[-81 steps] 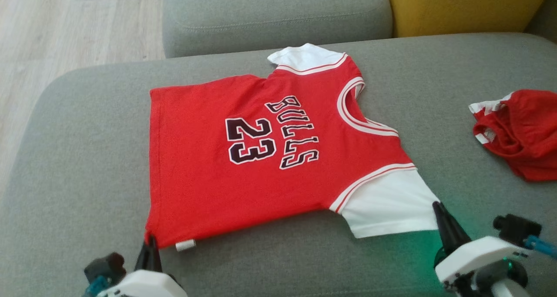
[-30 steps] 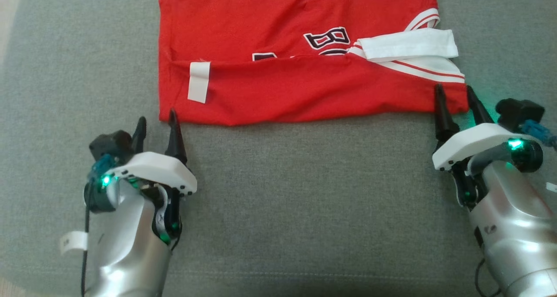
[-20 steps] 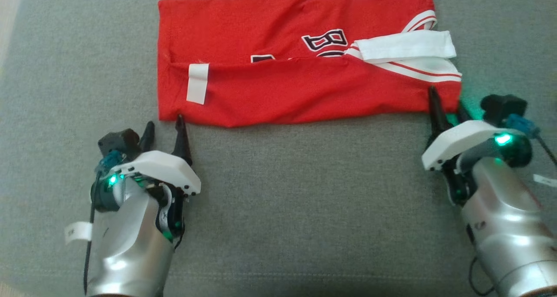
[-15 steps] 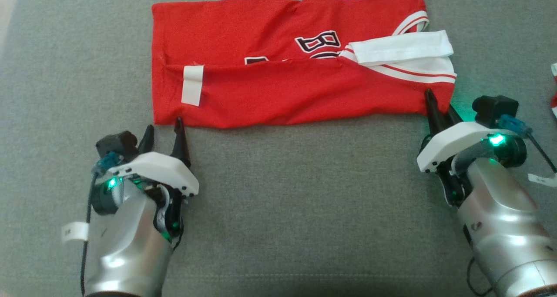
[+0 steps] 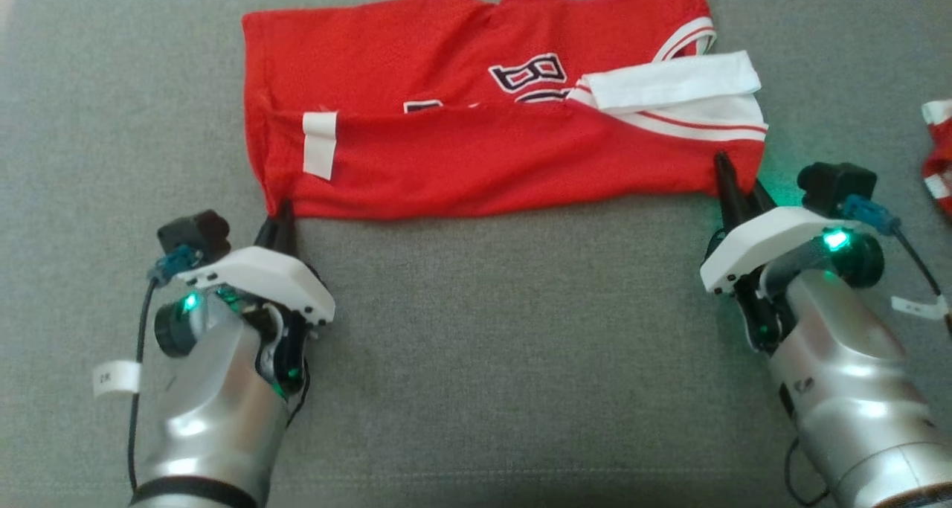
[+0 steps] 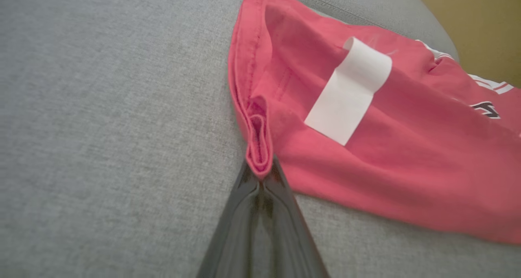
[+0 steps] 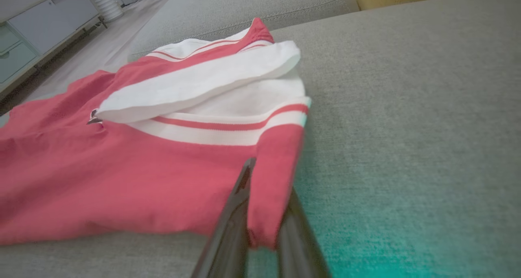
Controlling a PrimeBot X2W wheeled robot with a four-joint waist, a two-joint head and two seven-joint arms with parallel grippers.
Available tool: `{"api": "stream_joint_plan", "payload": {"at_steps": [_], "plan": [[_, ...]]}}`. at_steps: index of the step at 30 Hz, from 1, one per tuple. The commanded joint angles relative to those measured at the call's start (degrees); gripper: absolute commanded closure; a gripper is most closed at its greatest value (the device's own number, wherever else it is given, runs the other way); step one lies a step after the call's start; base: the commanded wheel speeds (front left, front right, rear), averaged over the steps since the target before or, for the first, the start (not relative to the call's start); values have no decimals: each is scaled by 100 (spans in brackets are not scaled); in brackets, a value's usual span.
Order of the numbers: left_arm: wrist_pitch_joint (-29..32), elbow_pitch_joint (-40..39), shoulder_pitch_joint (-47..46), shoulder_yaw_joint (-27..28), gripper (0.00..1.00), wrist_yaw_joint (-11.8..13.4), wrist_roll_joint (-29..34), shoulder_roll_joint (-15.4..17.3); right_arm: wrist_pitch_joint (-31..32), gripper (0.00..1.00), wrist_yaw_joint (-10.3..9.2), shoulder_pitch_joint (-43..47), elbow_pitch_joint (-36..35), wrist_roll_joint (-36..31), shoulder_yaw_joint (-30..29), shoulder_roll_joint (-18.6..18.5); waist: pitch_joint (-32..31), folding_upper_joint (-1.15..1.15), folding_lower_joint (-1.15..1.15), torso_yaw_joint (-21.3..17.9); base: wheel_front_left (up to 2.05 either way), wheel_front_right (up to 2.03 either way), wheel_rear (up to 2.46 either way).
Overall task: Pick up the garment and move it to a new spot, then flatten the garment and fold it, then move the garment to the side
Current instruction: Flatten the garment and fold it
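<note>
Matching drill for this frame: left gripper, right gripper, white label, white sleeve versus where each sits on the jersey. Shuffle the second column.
1. left gripper
2. right gripper
3. white label
4. white sleeve

A. folded over on top, beside the striped trim
B. pinching the garment at its near right corner
C. lying flat on the red fold, toward its left end
D. pinching the near left corner

Pairs: 1-D, 2-B, 3-C, 4-A

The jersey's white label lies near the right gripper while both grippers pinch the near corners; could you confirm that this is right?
Not quite. The label lies near the left gripper, not the right gripper, as the head view shows. Both grippers do pinch the near corners of the jersey.
</note>
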Motion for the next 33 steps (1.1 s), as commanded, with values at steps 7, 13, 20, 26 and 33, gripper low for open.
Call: {"api": "stream_joint_plan", "payload": {"at_steps": [7,13,20,26,33], "plan": [[41,-285,783,180,100,57,232,69,-135,100,36,449,-18,418,86,105,-813,0,-1,60,0,0,0],[41,-592,1484,246,100,194,272,69,-112,100,36,1219,-191,783,147,-15,-1305,0,-1,195,0,0,0],[41,-815,2003,330,0,262,450,69,10,0,36,1631,-741,965,165,-243,-1342,0,-1,209,0,0,0],[41,-1309,1395,318,0,233,921,212,-5,0,36,1234,-1276,660,88,-381,-993,0,-1,289,0,0,0],[636,-988,-78,204,0,27,1189,823,438,0,36,284,-1609,230,42,-378,-472,0,-1,276,0,0,0]]}}
